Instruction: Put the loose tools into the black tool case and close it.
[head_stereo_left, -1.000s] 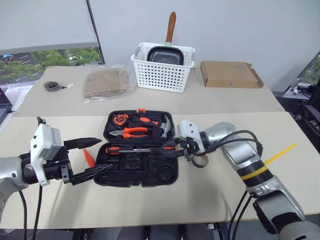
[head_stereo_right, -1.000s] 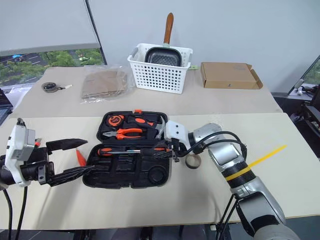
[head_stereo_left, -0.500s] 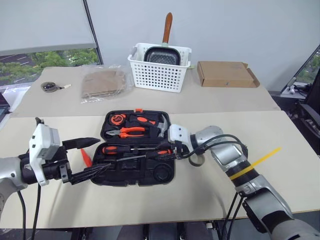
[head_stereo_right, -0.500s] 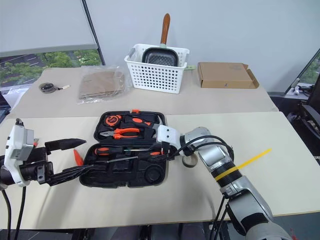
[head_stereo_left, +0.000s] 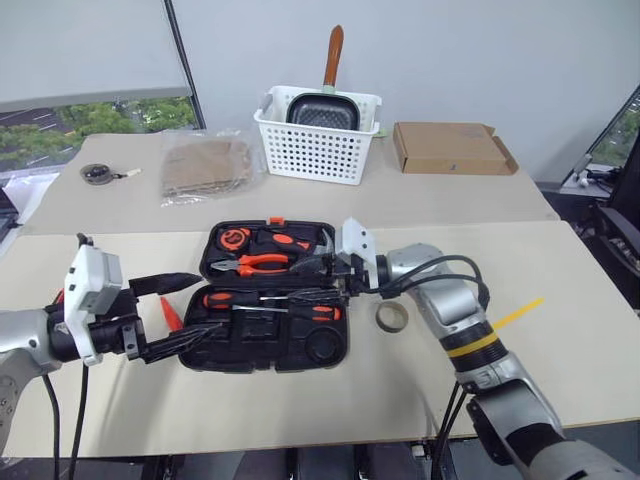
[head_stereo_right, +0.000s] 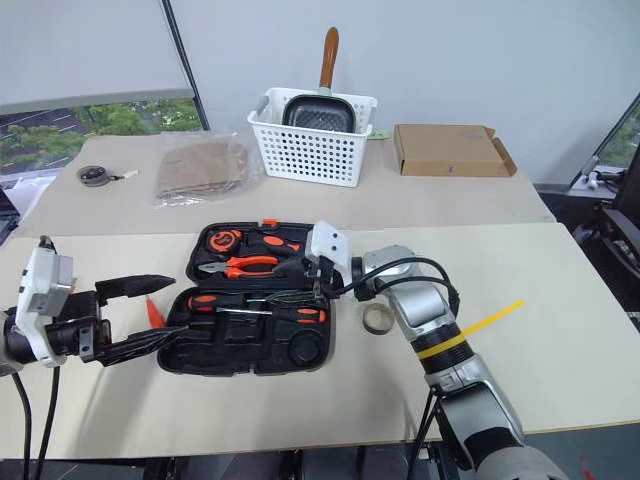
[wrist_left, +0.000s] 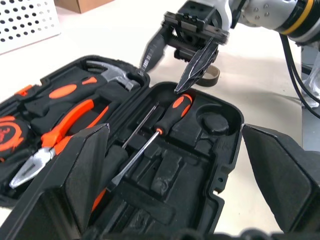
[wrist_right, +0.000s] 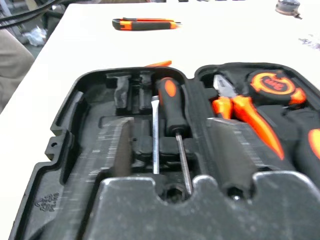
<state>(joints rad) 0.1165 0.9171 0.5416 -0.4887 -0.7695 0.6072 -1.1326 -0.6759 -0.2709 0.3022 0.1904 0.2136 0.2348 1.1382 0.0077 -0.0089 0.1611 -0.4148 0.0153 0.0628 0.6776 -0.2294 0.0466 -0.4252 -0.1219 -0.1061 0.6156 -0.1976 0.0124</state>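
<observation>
Over the case: right gripper (wrist_left: 192, 52), fingers apart, holds nothing
Case: black tool case (head_stereo_left: 330, 350) lies open on the table — two screwdrivers (wrist_left: 165, 120) inside
Left gripper (head_stereo_left: 185, 312): wide apart, beside the case
Next: fetch the tape ring (head_stereo_left: 391, 316) — I think

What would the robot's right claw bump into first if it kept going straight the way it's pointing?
Probably the two screwdrivers lying in the open black tool case. The right gripper hangs just above them with its fingers apart, so it might instead skim over toward the utility knife.

The head cameras are looking down over the table (head_stereo_left: 300, 400). Both wrist cameras are viewing the open case (wrist_left: 200, 165) closely from opposite ends, sharing its screwdrivers (wrist_right: 172, 107).
</observation>
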